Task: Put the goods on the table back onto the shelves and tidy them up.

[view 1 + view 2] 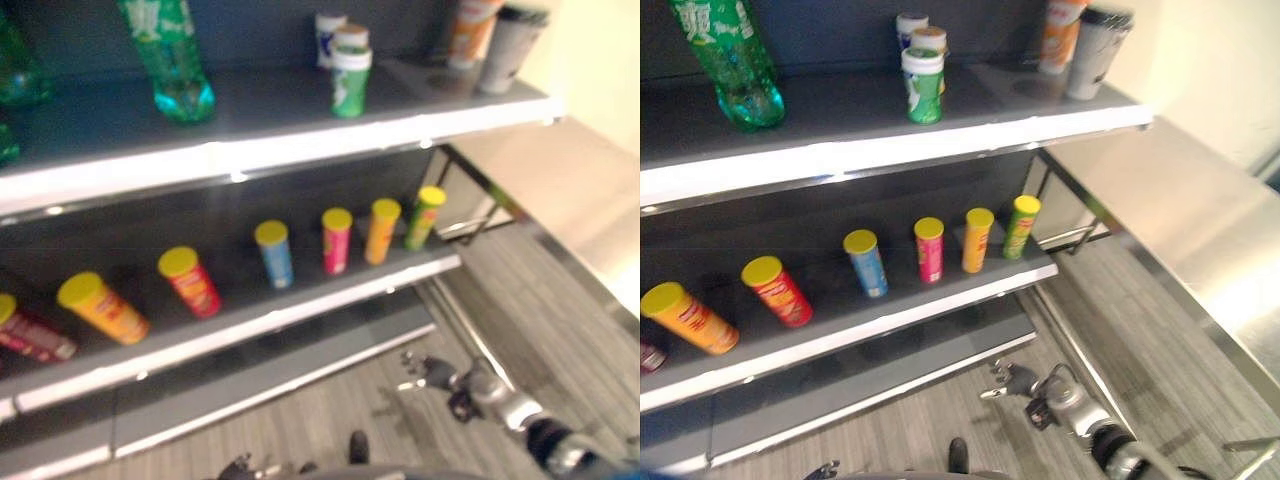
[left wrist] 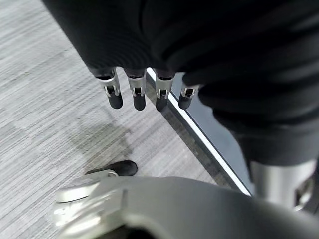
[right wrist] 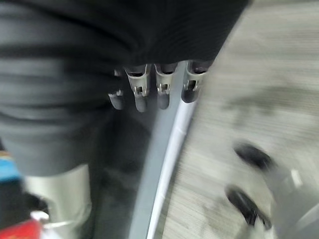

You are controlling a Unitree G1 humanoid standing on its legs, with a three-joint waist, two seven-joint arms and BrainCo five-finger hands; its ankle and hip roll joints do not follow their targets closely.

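Several chip tubes with yellow lids stand or lean along the middle shelf [image 1: 300, 312]: an orange tube [image 1: 105, 308], a red tube [image 1: 190, 280], a blue tube [image 1: 273, 252], a pink tube [image 1: 336, 240], another orange tube [image 1: 381, 230] and a green tube [image 1: 424, 216]. On the top shelf [image 1: 890, 150] are a green bottle [image 1: 730, 60], a green can [image 1: 923, 85] and two cups [image 1: 1095, 40]. My right hand [image 1: 1015, 380] hangs low over the floor below the shelves, open and empty [image 3: 149, 89]. My left hand [image 2: 134, 92] also hangs open over the floor, holding nothing.
A steel-topped table [image 1: 1180, 220] stands to the right of the shelves, with its near part bare. A lower shelf board [image 1: 280, 370] sits close to the grey floor. A dark red tube [image 1: 30, 335] stands at the middle shelf's far left.
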